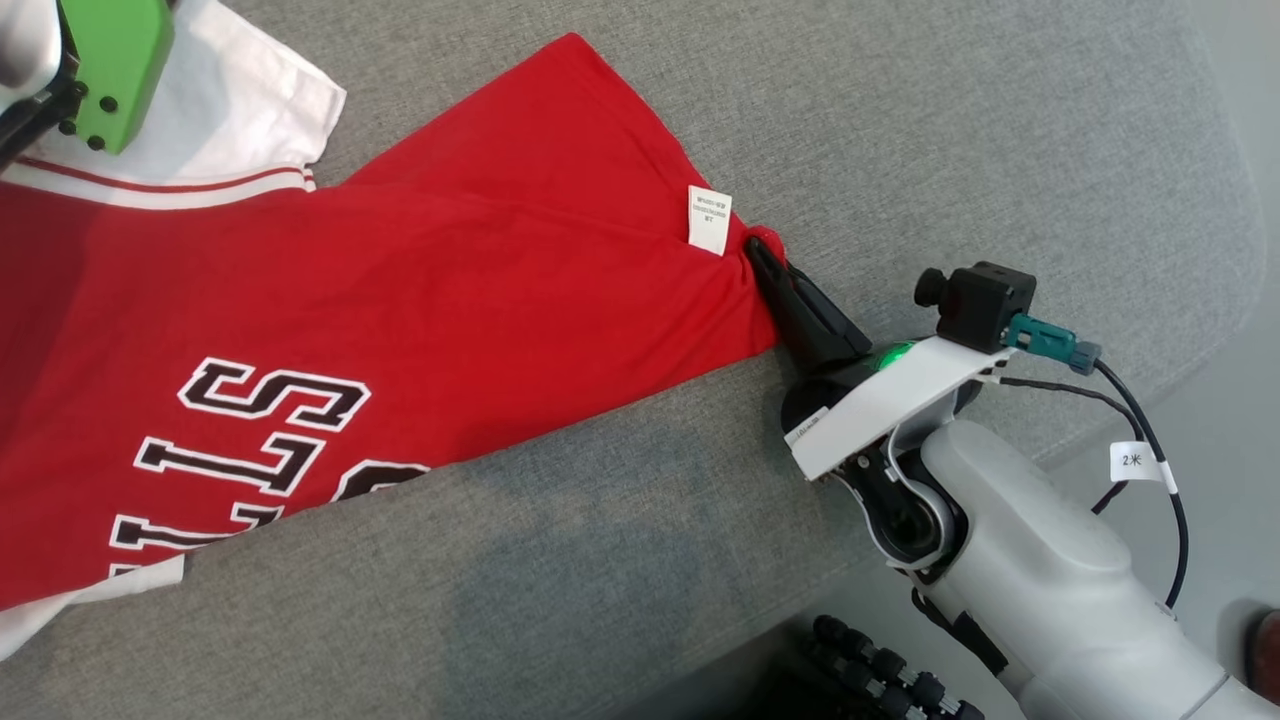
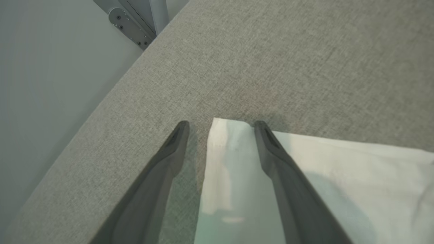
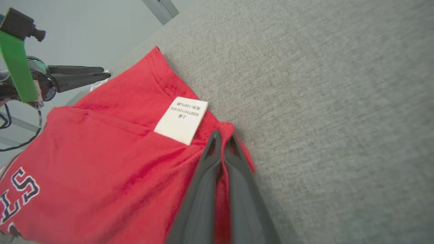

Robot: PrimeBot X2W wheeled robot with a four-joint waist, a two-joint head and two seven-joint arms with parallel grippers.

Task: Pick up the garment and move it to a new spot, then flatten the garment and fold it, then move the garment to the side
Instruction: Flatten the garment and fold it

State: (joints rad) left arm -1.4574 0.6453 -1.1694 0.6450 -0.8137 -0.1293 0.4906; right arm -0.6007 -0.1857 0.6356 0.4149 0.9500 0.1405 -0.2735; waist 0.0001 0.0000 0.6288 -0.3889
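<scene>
The garment is a red shirt with white sleeves and black-and-white lettering, spread over the grey fabric surface. My right gripper is shut on the garment's red hem corner, just right of a white care label; in the right wrist view the fingers pinch red cloth. At the head view's top left sits my left arm's green-cased wrist. My left gripper is open, its fingers straddling the corner of a white sleeve that lies flat on the surface.
The grey fabric surface curves off at the right, where pale floor begins. A black cable with a white tag hangs by my right forearm. A grey metal frame part stands beyond the surface's far edge.
</scene>
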